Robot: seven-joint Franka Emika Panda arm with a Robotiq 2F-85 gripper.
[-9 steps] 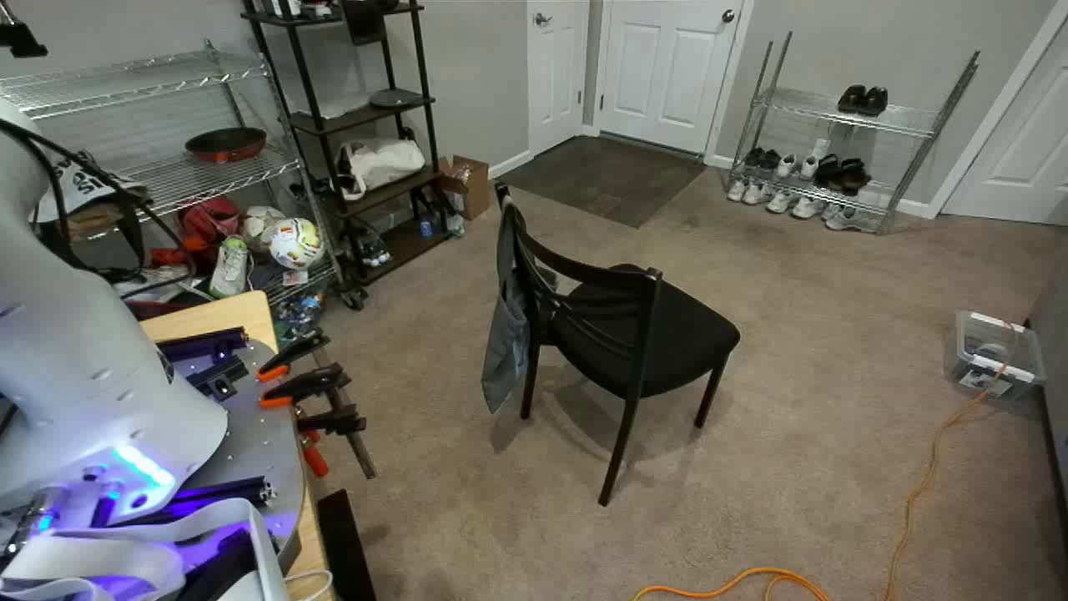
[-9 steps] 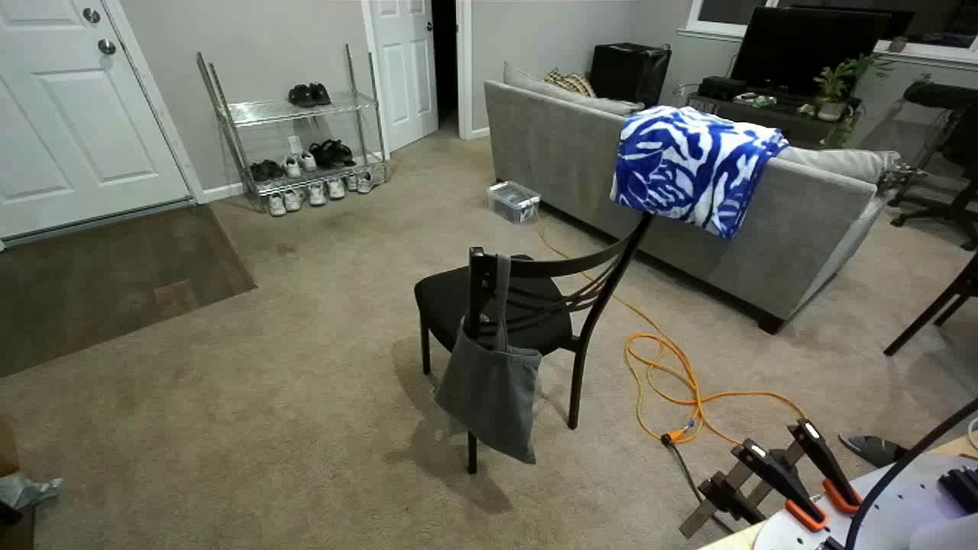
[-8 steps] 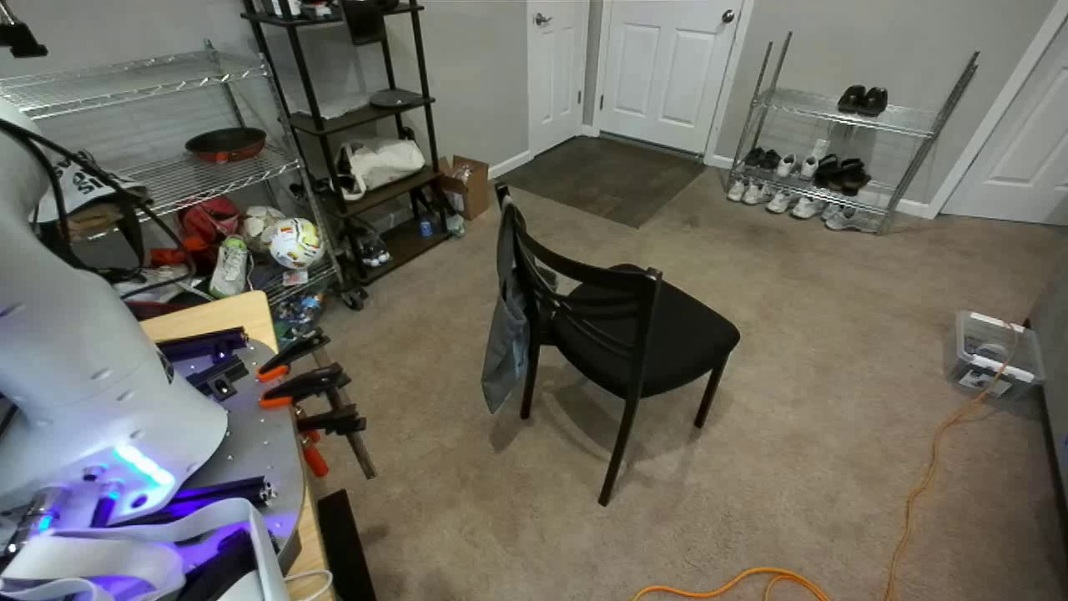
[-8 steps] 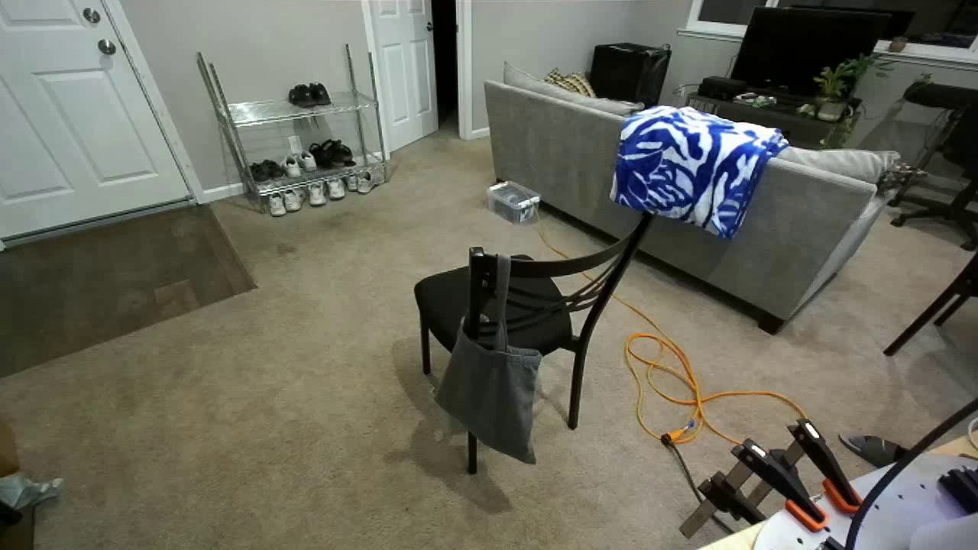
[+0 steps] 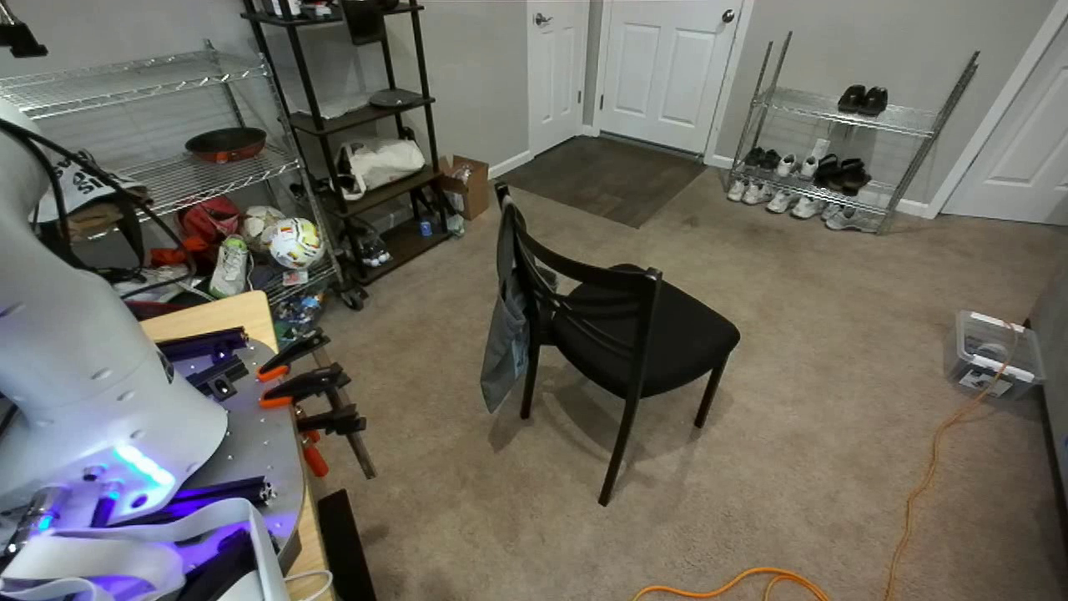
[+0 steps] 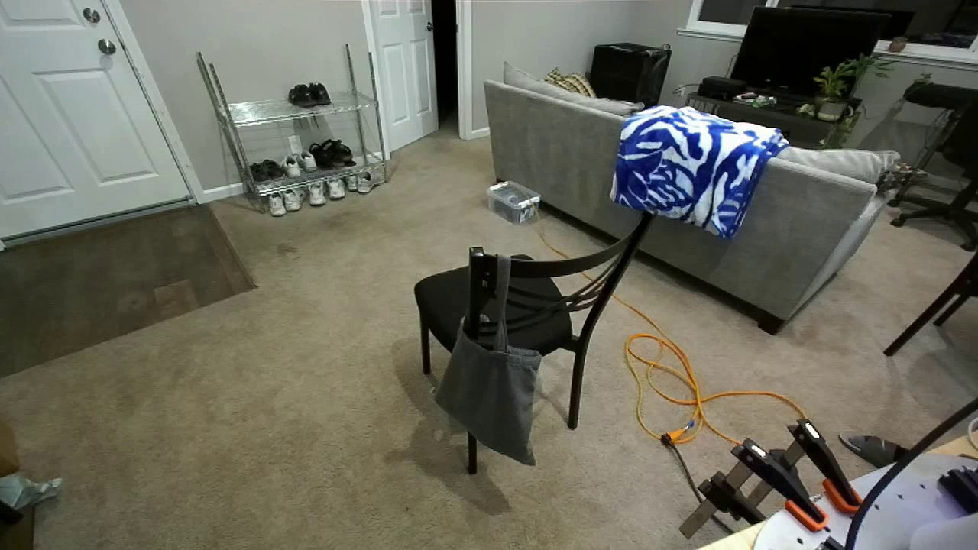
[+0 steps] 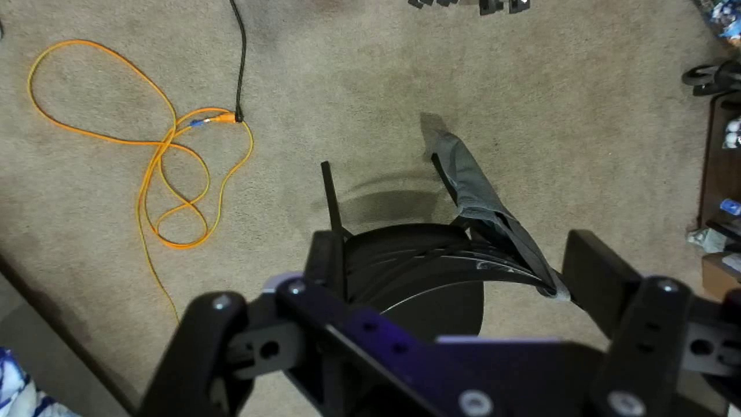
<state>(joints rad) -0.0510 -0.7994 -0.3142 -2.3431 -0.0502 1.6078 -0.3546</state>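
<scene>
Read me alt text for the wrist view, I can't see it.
An open black gripper points down toward a black chair with a gray bag hanging off it. An orange cord lies looped on the carpet at picture left.

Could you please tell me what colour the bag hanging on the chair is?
The bag is grey; it shows best in an exterior view.

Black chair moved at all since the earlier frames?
No. In an exterior view the black chair stands in the same place relative to the shoe rack, with no visible shift toward it or away.
</scene>
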